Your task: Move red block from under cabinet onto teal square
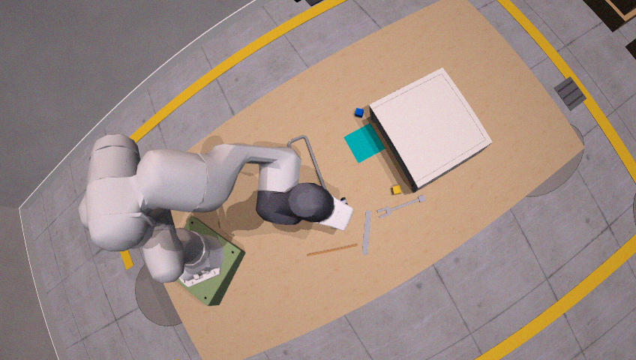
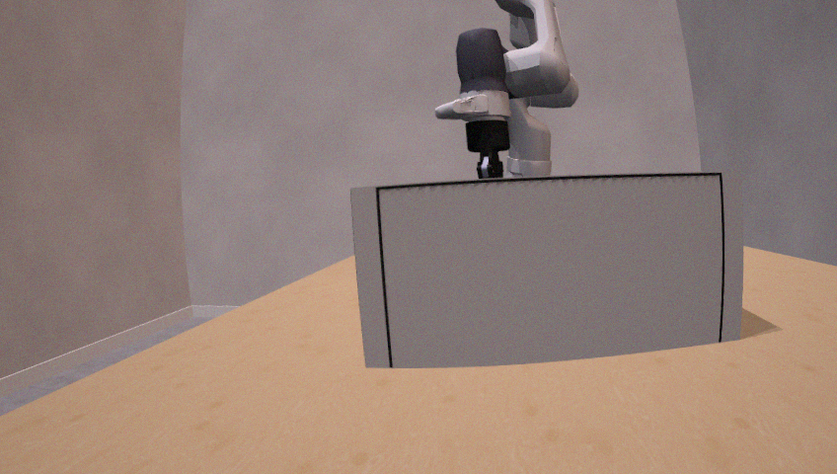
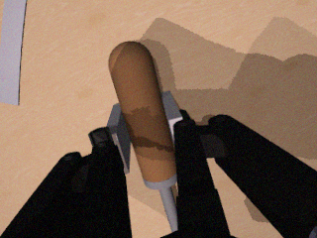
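The claw (image 2: 490, 170) (image 3: 145, 112) grips the brown handle (image 3: 141, 111); lift it straight, then swing toward two o'clock, hook leading.

I could see the cabinet (image 1: 430, 129) (image 2: 552, 270) standing upright on the wooden tabletop (image 1: 285, 294) (image 2: 470, 423), boxy, its top pale and smooth, a thin dark outline on its grey panel. The teal square (image 1: 360, 143) lay flat just beside it, partly in its shadow. The red block was hidden from me.
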You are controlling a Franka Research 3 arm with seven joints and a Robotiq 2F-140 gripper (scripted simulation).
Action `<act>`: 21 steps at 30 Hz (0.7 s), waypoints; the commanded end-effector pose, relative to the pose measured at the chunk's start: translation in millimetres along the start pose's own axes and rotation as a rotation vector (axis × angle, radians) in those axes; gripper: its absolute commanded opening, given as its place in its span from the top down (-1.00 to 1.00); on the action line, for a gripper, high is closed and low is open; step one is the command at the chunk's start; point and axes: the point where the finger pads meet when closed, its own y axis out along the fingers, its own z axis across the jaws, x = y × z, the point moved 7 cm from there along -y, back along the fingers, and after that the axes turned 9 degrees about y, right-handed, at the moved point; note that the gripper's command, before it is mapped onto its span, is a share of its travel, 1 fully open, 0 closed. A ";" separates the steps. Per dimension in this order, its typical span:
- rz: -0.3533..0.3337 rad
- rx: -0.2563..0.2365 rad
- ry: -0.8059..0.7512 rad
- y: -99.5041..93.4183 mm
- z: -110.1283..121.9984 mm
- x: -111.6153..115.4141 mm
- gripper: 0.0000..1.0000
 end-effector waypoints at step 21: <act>0.000 -0.001 0.080 -1.8 2.8 1.1 1.00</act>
